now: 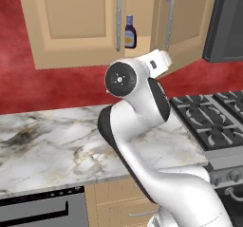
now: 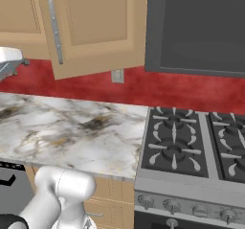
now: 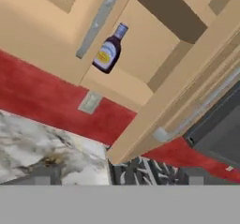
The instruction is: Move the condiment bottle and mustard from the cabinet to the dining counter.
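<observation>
One bottle [image 3: 108,50], dark with a pale cap, is standing upright on the cabinet [image 1: 71,26] shelf between the part-open doors; I am seeing no mustard. My gripper is hanging spread and holding nothing, facing the opening from below. I judge I am approaching; next I must reach in and pinch the bottle's body.

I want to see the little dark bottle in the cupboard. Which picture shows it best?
The hand view. There the condiment bottle looks big, and you can see its pale cap and yellow label. The left base view shows the same bottle smaller, between the cabinet doors. In the right base view a door covers that spot.
</observation>
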You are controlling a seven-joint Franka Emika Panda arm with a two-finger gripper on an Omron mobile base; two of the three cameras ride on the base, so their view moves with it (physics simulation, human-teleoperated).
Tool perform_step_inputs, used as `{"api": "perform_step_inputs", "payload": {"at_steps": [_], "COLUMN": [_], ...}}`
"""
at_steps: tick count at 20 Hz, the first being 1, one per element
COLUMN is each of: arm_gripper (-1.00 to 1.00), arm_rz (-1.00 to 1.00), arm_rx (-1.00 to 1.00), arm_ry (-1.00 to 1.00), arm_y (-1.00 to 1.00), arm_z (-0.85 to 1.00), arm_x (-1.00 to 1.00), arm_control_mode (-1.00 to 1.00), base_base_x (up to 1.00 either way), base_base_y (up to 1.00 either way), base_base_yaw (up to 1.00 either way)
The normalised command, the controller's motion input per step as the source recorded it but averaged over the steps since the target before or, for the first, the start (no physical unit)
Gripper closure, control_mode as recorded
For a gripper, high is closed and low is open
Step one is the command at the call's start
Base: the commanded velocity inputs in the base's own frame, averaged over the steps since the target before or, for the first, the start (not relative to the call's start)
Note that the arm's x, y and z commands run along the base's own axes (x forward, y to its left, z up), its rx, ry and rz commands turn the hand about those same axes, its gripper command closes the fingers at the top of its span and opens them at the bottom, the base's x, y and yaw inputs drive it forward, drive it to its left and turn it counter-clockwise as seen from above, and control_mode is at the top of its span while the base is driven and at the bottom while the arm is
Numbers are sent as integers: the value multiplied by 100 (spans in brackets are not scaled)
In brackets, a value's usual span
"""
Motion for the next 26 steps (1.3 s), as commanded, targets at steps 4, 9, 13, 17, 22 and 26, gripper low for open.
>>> {"api": "perform_step_inputs", "payload": {"at_steps": [4, 9, 13, 17, 22, 26], "arm_gripper": [-100, -100, -100, -100, -100, -100], "arm_rz": [-32, -20, -15, -3, 0, 0], "arm_rx": [-38, -25, -20, -20, -18, -14], "arm_ry": [1, 12, 13, 15, 8, 2], "arm_y": [15, 5, 0, -11, -24, -41], "arm_z": [-14, 0, 0, 0, 0, 0], "arm_x": [64, 42, 34, 23, 7, 1], "arm_control_mode": [-100, -100, -100, -100, -100, -100], "base_base_x": [0, 0, 0, 0, 0, 0], "base_base_y": [0, 0, 0, 0, 0, 0], "base_base_yaw": [0, 0, 0, 0, 0, 0]}}
